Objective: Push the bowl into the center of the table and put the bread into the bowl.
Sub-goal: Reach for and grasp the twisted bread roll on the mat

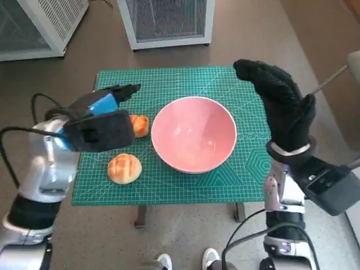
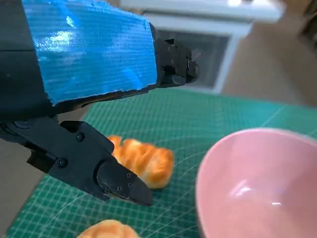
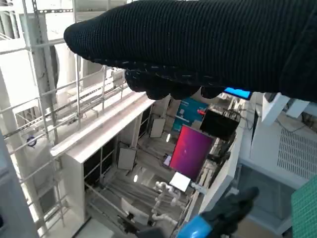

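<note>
I see the pink bowl [image 1: 194,134] sitting upright about mid-table on the green cutting mat [image 1: 169,79], with nothing in it. Two pieces of bread lie left of it: a round bun [image 1: 124,168] near the front edge, apart from the bowl, and a longer roll [image 1: 139,125] just beside the bowl's left rim, partly hidden behind my left arm.

My left hand [image 1: 107,102] hovers above the mat's left side, over the roll, blue tape up. In the left wrist view its fingers [image 2: 119,184] are spread apart with nothing between them; the roll [image 2: 141,161] lies on the mat below them, untouched.

My right hand [image 1: 275,101] is raised above the table's right side, fingers up and loosely straight, holding nothing; the glove is clear of the bowl.

The mat carries a printed grid and faint markings near the right edge, too small for me to read. I can read no brand or label anywhere. Two white grilled cabinets [image 1: 166,22] stand on the floor beyond the table.
</note>
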Robot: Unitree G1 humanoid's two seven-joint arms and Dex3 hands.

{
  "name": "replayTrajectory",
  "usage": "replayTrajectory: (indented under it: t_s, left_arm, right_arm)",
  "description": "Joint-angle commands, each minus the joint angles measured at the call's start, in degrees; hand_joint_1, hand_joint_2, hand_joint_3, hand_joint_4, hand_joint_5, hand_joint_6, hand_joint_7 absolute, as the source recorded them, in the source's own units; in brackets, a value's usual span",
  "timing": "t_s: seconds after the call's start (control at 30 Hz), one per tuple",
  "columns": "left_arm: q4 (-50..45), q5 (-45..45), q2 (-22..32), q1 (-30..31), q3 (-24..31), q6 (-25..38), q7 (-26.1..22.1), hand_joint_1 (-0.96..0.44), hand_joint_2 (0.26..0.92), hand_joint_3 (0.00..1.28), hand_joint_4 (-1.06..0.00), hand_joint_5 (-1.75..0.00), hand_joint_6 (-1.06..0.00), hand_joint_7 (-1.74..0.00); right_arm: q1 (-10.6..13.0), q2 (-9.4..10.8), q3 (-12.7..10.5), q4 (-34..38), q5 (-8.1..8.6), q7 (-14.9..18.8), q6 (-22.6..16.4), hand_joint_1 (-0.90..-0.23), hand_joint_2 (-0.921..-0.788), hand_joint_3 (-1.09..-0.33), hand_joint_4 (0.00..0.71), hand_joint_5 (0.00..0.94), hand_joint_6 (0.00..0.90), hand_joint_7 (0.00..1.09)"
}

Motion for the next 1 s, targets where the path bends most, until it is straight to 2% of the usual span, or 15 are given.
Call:
replayTrajectory:
  t_s: [0.03,0.4,0.63,1.0]
  left_arm:
    - [5.6,2.1,-0.8,-2.8,-2.7,0.3,0.1,-0.13,0.718,0.0,-0.07,0.0,-0.21,-0.05]
    - [23.6,3.7,-4.4,-8.9,-6.6,-3.2,4.4,-0.14,0.716,0.0,-0.07,0.0,-0.22,-0.03]
    - [40.6,4.8,-8.1,-14.1,-9.8,-7.3,9.7,-0.16,0.713,0.0,-0.08,0.0,-0.22,-0.02]
    - [57.4,6.2,-12.3,-18.9,-13.2,-11.9,16.4,-0.14,0.722,0.01,-0.08,0.0,-0.24,-0.01]
  right_arm:
    - [1.6,-0.4,0.4,-0.1,0.16,-0.6,0.6,-0.352,-0.921,-0.612,0.577,0.0,0.179,0.9]
    - [1.9,-0.6,0.5,0.4,0.42,-1.0,0.5,-0.354,-0.921,-0.611,0.578,0.0,0.176,0.91]
    - [2.3,-0.6,0.6,0.1,0.76,-1.1,0.9,-0.362,-0.921,-0.607,0.578,0.001,0.177,0.91]
    - [2.9,-0.6,0.9,-1.1,1.52,-1.4,2.3,-0.363,-0.921,-0.604,0.578,0.0,0.185,0.91]
